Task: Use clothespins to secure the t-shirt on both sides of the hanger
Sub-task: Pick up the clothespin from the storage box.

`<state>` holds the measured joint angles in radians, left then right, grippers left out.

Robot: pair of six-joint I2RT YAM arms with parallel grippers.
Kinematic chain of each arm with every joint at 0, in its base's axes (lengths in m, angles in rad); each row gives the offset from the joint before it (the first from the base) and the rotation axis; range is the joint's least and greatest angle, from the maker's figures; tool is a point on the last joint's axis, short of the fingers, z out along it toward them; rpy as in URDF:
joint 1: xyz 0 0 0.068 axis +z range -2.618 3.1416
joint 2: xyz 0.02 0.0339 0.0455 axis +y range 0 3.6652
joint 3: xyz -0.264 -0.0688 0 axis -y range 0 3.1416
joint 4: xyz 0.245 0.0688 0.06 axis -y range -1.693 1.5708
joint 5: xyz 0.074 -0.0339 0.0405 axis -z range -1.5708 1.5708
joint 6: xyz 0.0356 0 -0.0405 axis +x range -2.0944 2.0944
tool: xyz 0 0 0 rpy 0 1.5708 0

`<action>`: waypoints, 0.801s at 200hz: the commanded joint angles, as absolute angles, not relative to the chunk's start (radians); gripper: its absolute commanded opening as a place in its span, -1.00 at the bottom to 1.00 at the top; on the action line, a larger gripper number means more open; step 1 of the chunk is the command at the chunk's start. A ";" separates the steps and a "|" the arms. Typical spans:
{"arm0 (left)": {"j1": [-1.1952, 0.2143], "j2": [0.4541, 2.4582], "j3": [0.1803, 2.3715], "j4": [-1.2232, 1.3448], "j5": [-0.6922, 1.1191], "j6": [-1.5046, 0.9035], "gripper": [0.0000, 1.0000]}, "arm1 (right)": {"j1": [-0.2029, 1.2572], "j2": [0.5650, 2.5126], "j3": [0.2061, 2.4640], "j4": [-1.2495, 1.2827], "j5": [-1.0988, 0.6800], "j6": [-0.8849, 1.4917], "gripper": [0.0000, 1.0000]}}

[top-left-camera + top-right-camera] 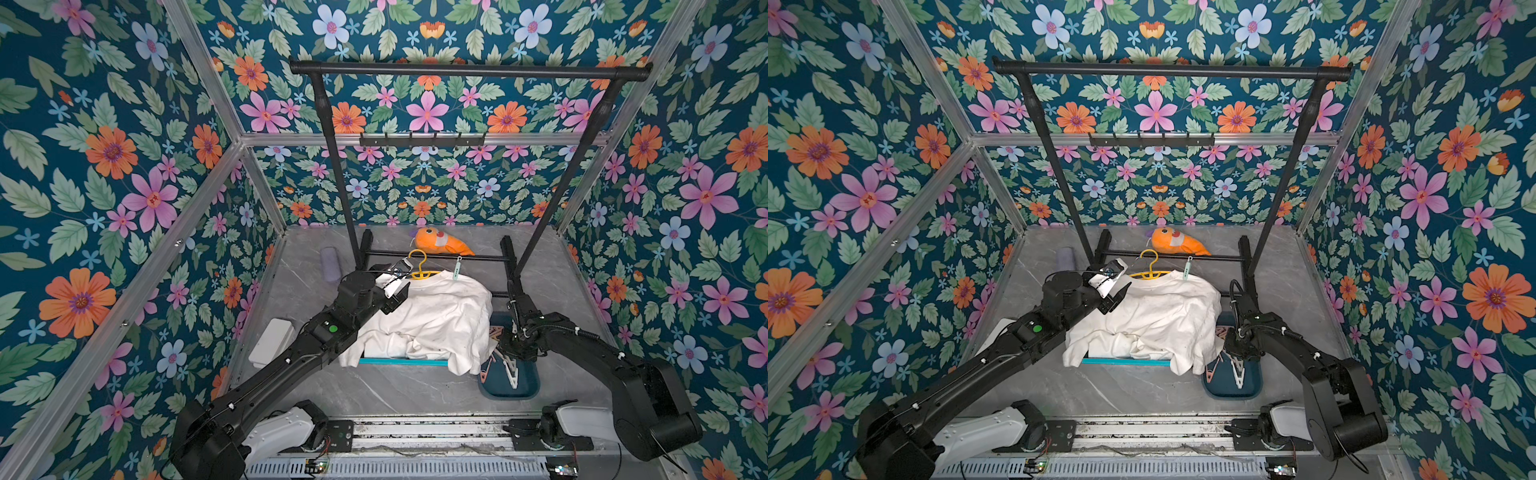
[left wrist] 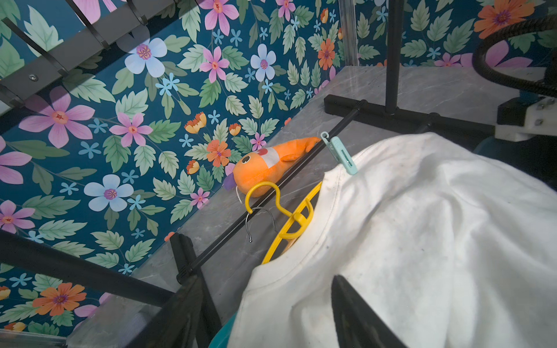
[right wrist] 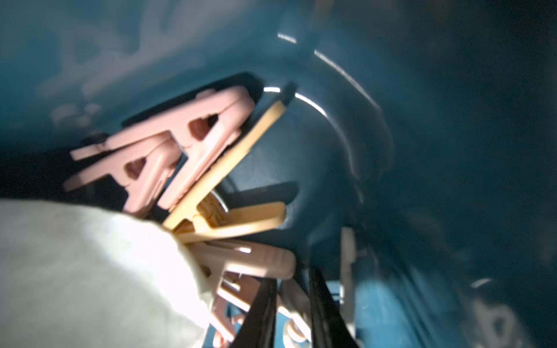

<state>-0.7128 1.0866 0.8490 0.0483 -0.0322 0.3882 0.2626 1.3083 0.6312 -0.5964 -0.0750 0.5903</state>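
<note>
A white shirt lies crumpled in the middle of the desk, its collar toward the far edge, with a yellow hanger inside it and the hook poking out past the neck. One mint clothespin is clipped on the shirt's shoulder, just right of the collar, and stands up from the cloth. The rest of the clothespins, pink, yellow and white, lie heaped in a teal tray near the right edge, and the shirt's hem drapes over the tray's left side. The left gripper hovers over the shirt's left shoulder, close beside the hanger hook, with its fingers spread wide and nothing pinched. The right gripper reaches down into the tray among the pins. Its fingers stand close together with a narrow gap, and pale pin parts show there, but the blurred wrist view does not show whether they grip one. An orange plush lies by the far edge behind the foot of a black rack.
</note>
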 commanded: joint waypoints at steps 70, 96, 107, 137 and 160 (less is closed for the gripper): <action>-0.712 1.066 0.842 0.051 -0.037 0.370 0.40 | 0.267 1.292 0.634 -0.657 -0.064 0.585 -0.52; -0.712 1.059 0.842 0.047 -0.039 0.371 0.40 | 0.276 1.323 0.642 -0.664 -0.050 0.589 -0.62; -0.712 1.060 0.842 0.045 -0.039 0.373 0.40 | 0.275 1.335 0.648 -0.666 -0.047 0.587 -0.71; -0.712 1.058 0.840 0.044 -0.038 0.373 0.40 | 0.276 1.327 0.653 -0.675 -0.030 0.589 -0.87; -0.712 1.057 0.847 0.044 -0.031 0.370 0.40 | 0.276 1.272 0.663 -0.700 -0.015 0.591 -1.00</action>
